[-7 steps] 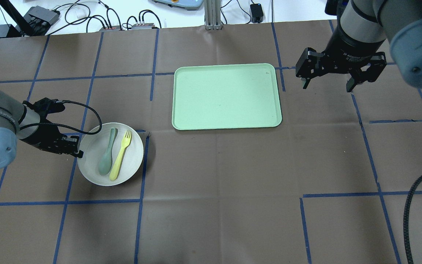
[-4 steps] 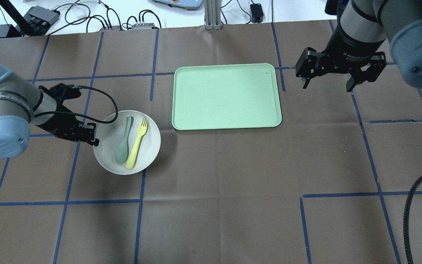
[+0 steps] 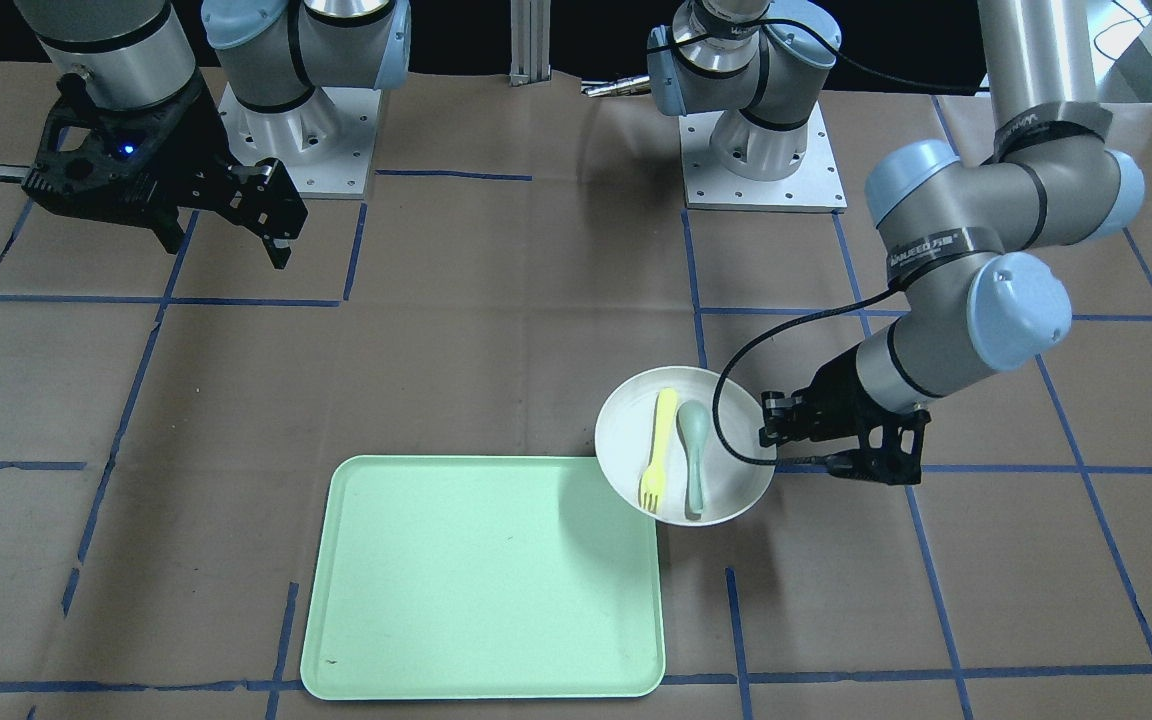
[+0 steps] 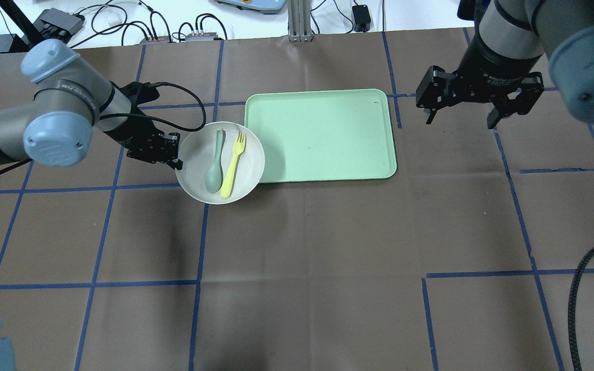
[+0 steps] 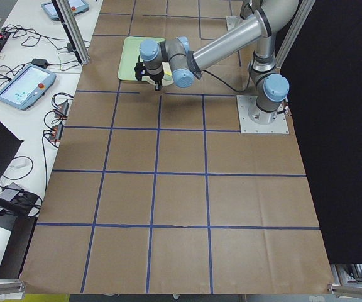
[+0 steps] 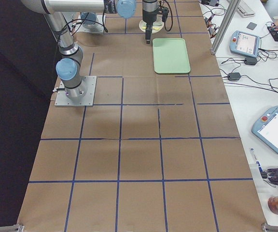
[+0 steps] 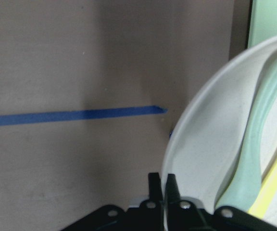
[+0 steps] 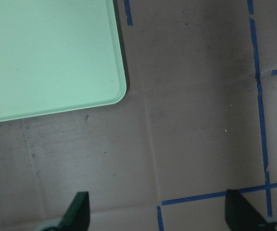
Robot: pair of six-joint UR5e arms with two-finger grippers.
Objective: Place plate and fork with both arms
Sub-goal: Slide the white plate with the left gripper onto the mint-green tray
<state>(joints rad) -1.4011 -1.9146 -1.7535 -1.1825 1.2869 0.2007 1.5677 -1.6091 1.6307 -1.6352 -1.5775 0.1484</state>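
Observation:
The off-white plate (image 4: pixel 194 159) is held above the table, its right rim over the left edge of the pale-green tray (image 4: pixel 323 136). The pale-yellow fork (image 4: pixel 233 165) lies on it beside a grey-green spoon (image 4: pixel 215 167). My left gripper (image 4: pixel 177 161) is shut on the plate's left rim; the left wrist view shows its fingers pinching the rim (image 7: pixel 163 192). In the front view the plate (image 3: pixel 626 440), fork (image 3: pixel 658 448) and left gripper (image 3: pixel 771 432) also show. My right gripper (image 4: pixel 462 119) is open and empty, hanging right of the tray, fingers wide apart (image 8: pixel 155 216).
Brown paper with blue tape lines covers the table (image 4: pixel 307 268). Cables and small boxes (image 4: pixel 121 26) lie beyond the far edge. A black cable (image 4: pixel 580 288) loops in at the right. The arm bases (image 3: pixel 761 150) stand at the robot's side.
My left arm has carried the plate with fork and spoon up and to the right, from the left part of the table to the tray's left edge. The right arm has not moved.

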